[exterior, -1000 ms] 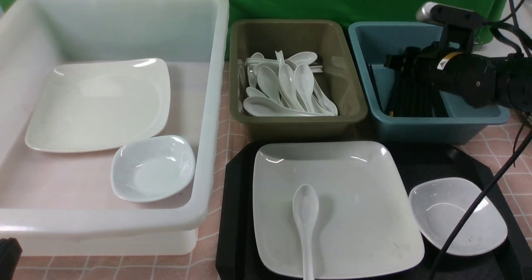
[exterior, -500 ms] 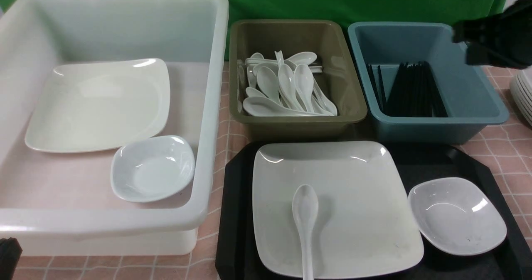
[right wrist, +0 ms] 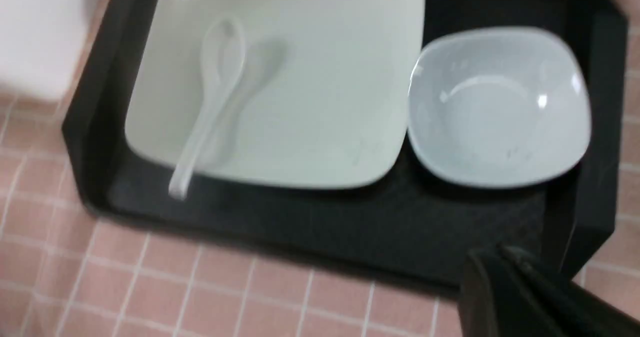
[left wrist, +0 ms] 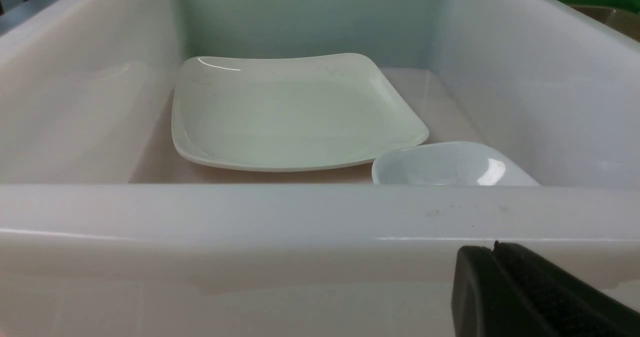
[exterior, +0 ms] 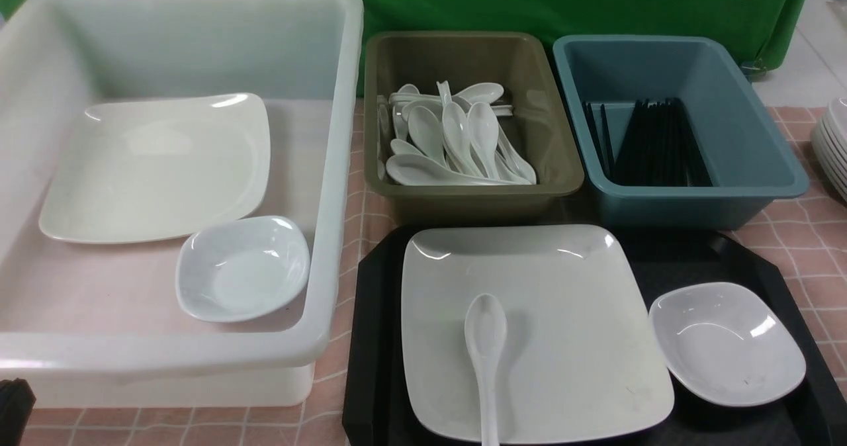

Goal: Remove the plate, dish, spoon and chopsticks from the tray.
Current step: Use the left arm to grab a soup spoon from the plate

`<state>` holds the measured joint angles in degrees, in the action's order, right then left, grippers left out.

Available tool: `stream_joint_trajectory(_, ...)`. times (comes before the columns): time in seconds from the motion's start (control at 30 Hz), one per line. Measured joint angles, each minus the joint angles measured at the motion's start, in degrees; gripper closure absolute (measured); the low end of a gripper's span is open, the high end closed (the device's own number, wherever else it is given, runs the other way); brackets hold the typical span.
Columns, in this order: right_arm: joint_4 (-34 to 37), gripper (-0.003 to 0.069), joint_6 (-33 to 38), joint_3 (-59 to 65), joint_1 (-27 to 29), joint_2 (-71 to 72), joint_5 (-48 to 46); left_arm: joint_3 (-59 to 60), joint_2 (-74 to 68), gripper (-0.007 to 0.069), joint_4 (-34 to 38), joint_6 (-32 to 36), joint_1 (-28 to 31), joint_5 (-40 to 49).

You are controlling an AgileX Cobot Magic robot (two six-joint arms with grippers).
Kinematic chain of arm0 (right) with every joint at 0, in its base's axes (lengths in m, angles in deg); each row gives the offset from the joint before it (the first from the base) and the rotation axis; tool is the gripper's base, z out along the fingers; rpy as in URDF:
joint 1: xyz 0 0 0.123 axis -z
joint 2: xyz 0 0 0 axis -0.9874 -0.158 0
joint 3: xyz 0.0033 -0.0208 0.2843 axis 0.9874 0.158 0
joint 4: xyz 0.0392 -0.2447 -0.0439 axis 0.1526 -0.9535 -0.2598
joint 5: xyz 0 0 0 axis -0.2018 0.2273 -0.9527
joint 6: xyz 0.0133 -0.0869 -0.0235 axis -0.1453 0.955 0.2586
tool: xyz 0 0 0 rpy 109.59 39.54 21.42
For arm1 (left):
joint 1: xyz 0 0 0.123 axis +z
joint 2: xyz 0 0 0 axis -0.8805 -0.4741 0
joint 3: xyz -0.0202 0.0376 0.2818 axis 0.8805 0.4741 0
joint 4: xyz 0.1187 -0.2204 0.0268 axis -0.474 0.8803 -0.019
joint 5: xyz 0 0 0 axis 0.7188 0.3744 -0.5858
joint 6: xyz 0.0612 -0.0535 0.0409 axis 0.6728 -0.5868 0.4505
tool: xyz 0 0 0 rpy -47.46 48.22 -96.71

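The black tray (exterior: 374, 340) lies at the front right. On it rests the large white plate (exterior: 562, 313), with the spoon (exterior: 485, 353) lying on its near left part, handle toward me. The small dish (exterior: 728, 343) sits on the tray just right of the plate. The chopsticks do not show as a separate pair. My right gripper (right wrist: 495, 254) is shut and empty, hovering past the tray's (right wrist: 350, 227) near rim, short of the dish (right wrist: 500, 107), plate (right wrist: 310, 87) and spoon (right wrist: 215, 92). My left gripper (left wrist: 492, 249) is shut and empty, low against the white tub's near wall.
A big white tub (exterior: 331, 168) on the left holds a creamy plate (exterior: 159, 168) and a bluish small dish (exterior: 241, 267). Behind the tray stand an olive bin (exterior: 476, 204) heaped with white spoons (exterior: 450, 141) and a blue bin (exterior: 695, 204) holding black sticks (exterior: 655, 145). Stacked white plates (exterior: 835, 145) are at the right edge.
My right arm has pulled away from above the blue bin and left the front view to the right, and its jaws have shut. The left arm has not moved.
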<state>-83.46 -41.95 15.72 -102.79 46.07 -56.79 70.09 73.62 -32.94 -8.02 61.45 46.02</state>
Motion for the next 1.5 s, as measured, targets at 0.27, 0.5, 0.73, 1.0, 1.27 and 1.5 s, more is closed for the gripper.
stream_joint_trajectory(0.27,0.0,0.0626,-0.1,11.1,-0.6,14.9,0.1,0.0,0.0,0.0620,0.0,0.0,0.0,0.0)
stream_joint_trajectory(0.5,0.0,0.0620,-0.1,12.8,-0.6,18.7,0.4,0.0,0.0,0.0620,1.7,-1.4,0.0,-0.1)
stream_joint_trajectory(0.73,0.0,0.0611,-0.1,12.8,-0.6,18.7,2.7,0.0,0.0,0.0620,37.9,-21.3,0.0,-3.0)
stream_joint_trajectory(1.0,0.0,0.0596,-0.2,12.8,-0.6,18.7,3.4,-1.0,0.0,0.0620,44.5,-21.9,0.0,-8.6)
stream_joint_trajectory(1.27,0.0,0.0588,-0.2,12.8,-0.6,18.7,3.5,-24.7,-10.1,0.0620,32.6,-16.2,0.0,5.8)
stream_joint_trajectory(1.5,0.0,0.0579,-0.2,12.8,-0.6,18.7,3.6,-51.4,-40.0,0.0620,31.5,-0.6,0.0,45.2)
